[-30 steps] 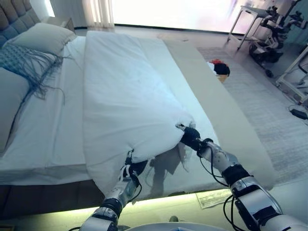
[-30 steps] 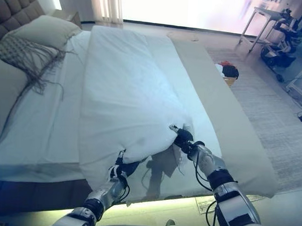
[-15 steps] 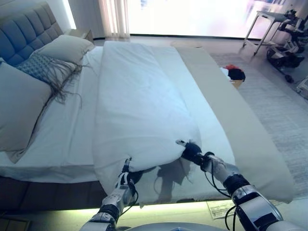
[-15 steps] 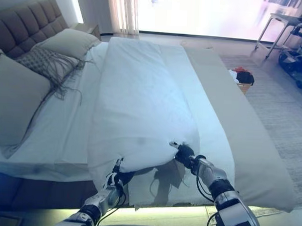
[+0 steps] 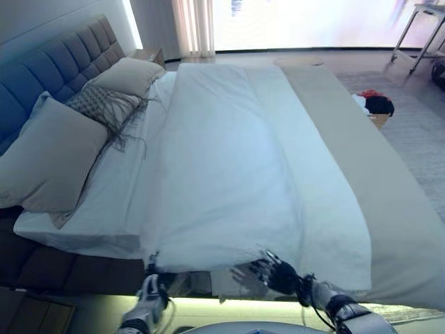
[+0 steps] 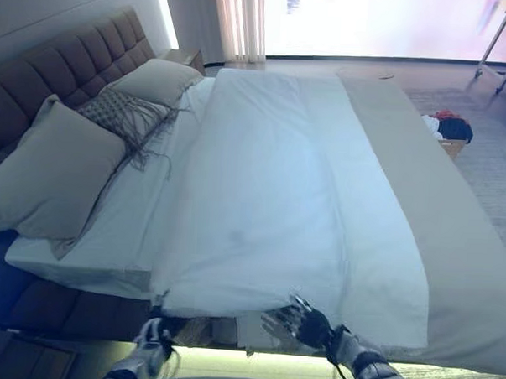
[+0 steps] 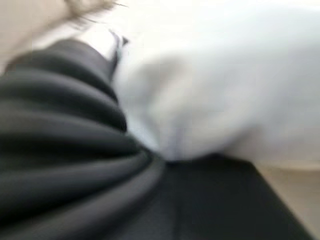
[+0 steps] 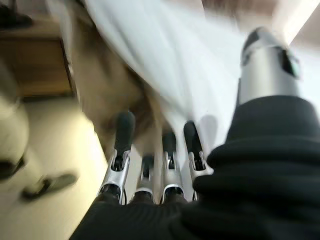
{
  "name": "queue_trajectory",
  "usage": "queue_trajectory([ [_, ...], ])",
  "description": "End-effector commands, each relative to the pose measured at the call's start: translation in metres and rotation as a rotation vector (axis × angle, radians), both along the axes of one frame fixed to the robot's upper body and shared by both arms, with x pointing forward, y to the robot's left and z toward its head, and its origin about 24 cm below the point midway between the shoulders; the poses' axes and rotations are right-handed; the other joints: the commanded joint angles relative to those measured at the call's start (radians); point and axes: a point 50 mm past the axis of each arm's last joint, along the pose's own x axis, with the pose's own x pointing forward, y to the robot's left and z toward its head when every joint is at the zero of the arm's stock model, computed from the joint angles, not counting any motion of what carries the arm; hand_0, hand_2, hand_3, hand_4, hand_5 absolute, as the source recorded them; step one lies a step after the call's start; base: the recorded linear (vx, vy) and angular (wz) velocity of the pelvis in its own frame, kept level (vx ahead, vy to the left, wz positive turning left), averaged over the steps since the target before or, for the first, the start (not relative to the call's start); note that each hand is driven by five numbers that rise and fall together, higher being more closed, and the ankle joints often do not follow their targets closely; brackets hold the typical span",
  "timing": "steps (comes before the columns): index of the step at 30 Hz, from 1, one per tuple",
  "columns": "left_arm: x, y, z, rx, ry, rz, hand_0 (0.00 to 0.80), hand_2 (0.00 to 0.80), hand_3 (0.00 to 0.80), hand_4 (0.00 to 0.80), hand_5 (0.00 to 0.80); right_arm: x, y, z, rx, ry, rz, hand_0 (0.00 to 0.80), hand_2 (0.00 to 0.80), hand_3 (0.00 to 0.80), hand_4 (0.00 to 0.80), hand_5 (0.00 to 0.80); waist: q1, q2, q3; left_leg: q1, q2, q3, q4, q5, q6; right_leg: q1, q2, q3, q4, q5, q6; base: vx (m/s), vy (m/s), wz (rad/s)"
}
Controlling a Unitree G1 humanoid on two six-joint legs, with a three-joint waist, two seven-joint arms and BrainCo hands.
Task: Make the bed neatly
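Observation:
A white duvet lies spread along the middle of the bed, its near edge hanging over the bed's side. My left hand is just under the duvet's near left corner; its wrist view shows only the dark cover against white cloth. My right hand is below the duvet's near edge, open, fingers straight and spread, holding nothing. A white sheet shows left of the duvet and a beige cover right of it.
Two large pillows and a grey fringed cushion lean on the tufted headboard. A nightstand stands behind. A basket of clothes sits on the rug across the bed.
The camera has moved and more of the headboard shows. The duvet's near edge has come toward me and lies flatter. My right hand has let go of the duvet and opened.

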Motion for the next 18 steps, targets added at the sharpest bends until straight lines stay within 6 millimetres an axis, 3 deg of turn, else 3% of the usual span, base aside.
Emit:
queue_trajectory([
  [1,-0.027,0.094,0.030,0.219,-0.039,0.192,0.800,0.800,0.800,0.800,0.800,-0.007,-0.032,0.002,-0.060,0.004,-0.178,0.000,0.000,0.000,0.000,0.000,0.051,-0.043,0.032,-0.035,-0.086,-0.015,0.001,-0.031,0.077,0.038,-0.121,-0.010,0.009,0.014,0.049,-0.084,0.332,-0.01],
  [4,-0.037,0.114,0.040,0.237,-0.010,0.200,0.800,0.800,0.800,0.800,0.800,-0.004,-0.043,0.006,-0.081,-0.012,-0.224,0.000,0.000,0.000,0.000,0.000,0.065,-0.038,0.037,-0.036,-0.130,0.009,0.001,-0.044,0.091,0.007,-0.176,-0.055,0.045,0.108,0.073,-0.129,0.255,-0.06],
  [5,-0.040,0.124,0.045,0.252,0.000,0.206,0.800,0.800,0.800,0.800,0.800,0.001,-0.046,0.009,-0.078,-0.031,-0.236,0.000,0.000,0.000,0.000,0.000,0.074,-0.030,0.041,-0.036,-0.141,0.013,0.001,-0.047,0.106,-0.004,-0.169,-0.051,0.148,0.078,0.068,-0.234,0.267,-0.02],
  [8,-0.035,0.130,0.052,0.294,-0.020,0.196,0.800,0.800,0.800,0.800,0.800,0.016,-0.042,0.013,-0.062,-0.090,-0.214,0.000,0.000,0.000,0.000,0.000,0.084,-0.012,0.044,-0.054,-0.176,0.002,0.001,-0.023,0.144,-0.055,-0.103,-0.016,0.434,-0.001,0.039,-0.246,0.194,0.05],
  [10,-0.026,0.130,0.054,0.314,-0.045,0.186,0.800,0.800,0.800,0.800,0.800,0.026,-0.041,0.017,-0.067,-0.121,-0.196,0.000,0.000,0.000,0.000,0.000,0.090,-0.016,0.044,-0.072,-0.210,-0.012,0.001,-0.011,0.161,-0.057,-0.044,0.026,0.531,-0.038,0.023,-0.239,0.073,0.02],
  [13,-0.014,0.128,0.059,0.337,-0.070,0.160,0.800,0.800,0.800,0.800,0.800,0.041,-0.041,0.023,-0.076,-0.157,-0.194,0.000,0.000,0.000,0.000,0.000,0.097,-0.043,0.039,-0.105,-0.262,-0.056,0.007,-0.001,0.174,-0.016,0.060,0.101,0.515,-0.041,0.020,-0.215,-0.066,0.38],
  [15,-0.003,0.129,0.064,0.350,-0.071,0.141,0.800,0.800,0.800,0.800,0.800,0.053,-0.041,0.028,-0.087,-0.193,-0.186,0.000,0.000,0.000,0.000,0.000,0.101,-0.056,0.035,-0.160,-0.290,-0.090,0.015,0.023,0.175,0.020,0.138,0.162,0.417,-0.085,0.000,-0.216,-0.089,0.25],
  [18,0.003,0.134,0.070,0.354,-0.067,0.158,0.800,0.800,0.800,0.800,0.800,0.068,-0.037,0.036,-0.084,-0.223,-0.149,0.000,0.000,0.000,0.000,0.000,0.119,-0.054,0.035,-0.215,-0.276,-0.093,0.024,0.055,0.150,0.071,0.155,0.155,0.278,-0.169,-0.044,-0.229,-0.090,0.16],
])
